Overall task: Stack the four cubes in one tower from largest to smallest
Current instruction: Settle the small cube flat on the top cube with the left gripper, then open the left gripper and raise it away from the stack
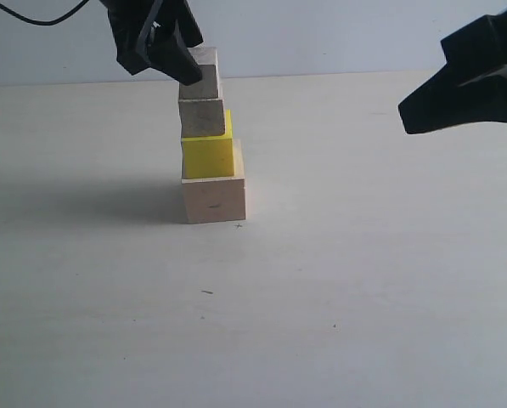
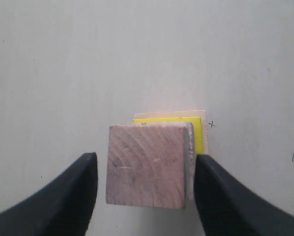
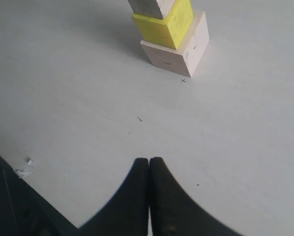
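Observation:
The tower stands mid-table: a large pale wood cube point(image 1: 213, 197) at the base, a yellow cube point(image 1: 207, 155) on it, then a small pale wood cube point(image 1: 202, 117), and the smallest cube point(image 1: 209, 70) on top. My left gripper point(image 1: 189, 72) straddles the top cube point(image 2: 147, 164) from above. It is open, with a clear gap at one finger point(image 2: 68, 196), while the other finger point(image 2: 220, 196) sits close to the cube's side. The yellow cube point(image 2: 198, 132) peeks out below. My right gripper point(image 1: 406, 115) hovers off to the right, shut and empty point(image 3: 149, 162).
The pale table point(image 1: 363, 297) stretches bare around the tower, with small dark specks and an x mark point(image 1: 239, 226) at the base cube's corner. A dark edge and a scrap of tape point(image 3: 23, 169) show in the right wrist view.

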### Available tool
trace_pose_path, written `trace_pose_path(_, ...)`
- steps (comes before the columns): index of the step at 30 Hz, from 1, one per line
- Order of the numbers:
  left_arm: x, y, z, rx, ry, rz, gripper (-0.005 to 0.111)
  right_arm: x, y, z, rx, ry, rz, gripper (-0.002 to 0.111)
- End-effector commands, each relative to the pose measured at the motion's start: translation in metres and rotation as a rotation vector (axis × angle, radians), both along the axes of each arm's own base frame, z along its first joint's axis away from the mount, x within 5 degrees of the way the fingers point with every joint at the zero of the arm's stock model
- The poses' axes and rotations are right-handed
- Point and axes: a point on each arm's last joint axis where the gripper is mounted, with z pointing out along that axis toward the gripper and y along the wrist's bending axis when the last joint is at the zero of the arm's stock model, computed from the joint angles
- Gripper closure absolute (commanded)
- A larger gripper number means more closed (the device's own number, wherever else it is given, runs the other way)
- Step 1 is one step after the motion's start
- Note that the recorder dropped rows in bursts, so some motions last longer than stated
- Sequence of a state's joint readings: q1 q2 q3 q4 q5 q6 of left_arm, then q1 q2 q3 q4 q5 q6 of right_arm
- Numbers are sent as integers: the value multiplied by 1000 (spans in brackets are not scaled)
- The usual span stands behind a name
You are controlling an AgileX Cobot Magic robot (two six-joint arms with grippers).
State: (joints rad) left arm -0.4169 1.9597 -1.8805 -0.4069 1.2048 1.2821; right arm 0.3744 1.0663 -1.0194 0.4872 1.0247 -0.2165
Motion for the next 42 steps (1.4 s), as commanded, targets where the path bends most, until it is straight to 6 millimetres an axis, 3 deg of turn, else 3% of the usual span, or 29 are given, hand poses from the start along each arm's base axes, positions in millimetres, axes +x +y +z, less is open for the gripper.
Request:
trace_pose_path(1, 0, -3, -1, -15, 7, 4, 50, -2, -1, 1, 4, -7, 4, 108)
trace_pose_path(8, -1, -2, 1, -21, 4, 4, 49, -2, -1, 1, 4, -7, 4, 108)
trace_pose_path(14, -4, -5, 5, -64, 20, 5, 29, -2, -1, 1, 4, -7, 4, 108)
trace_pose_path(21, -8, -4, 11, -69, 35, 15, 28, -2, -1, 1, 4, -8, 5, 108)
trace_pose_path(29, -33, 11, 61, -93, -89, 21, 30, -2, -1, 1, 4, -8, 5, 108)
trace_pose_path(32, -48, 21, 84, -96, -140, 56, 45, -2, -1, 1, 4, -8, 5, 108)
trace_pose_path(37, -66, 34, 111, -82, -221, 93, 105, -1, -1, 1, 3, -13, 7, 108)
trace_pose_path(42, -77, 42, 124, -106, -219, 175, 107, -1, -2, 7, 9, -98, 9, 108)
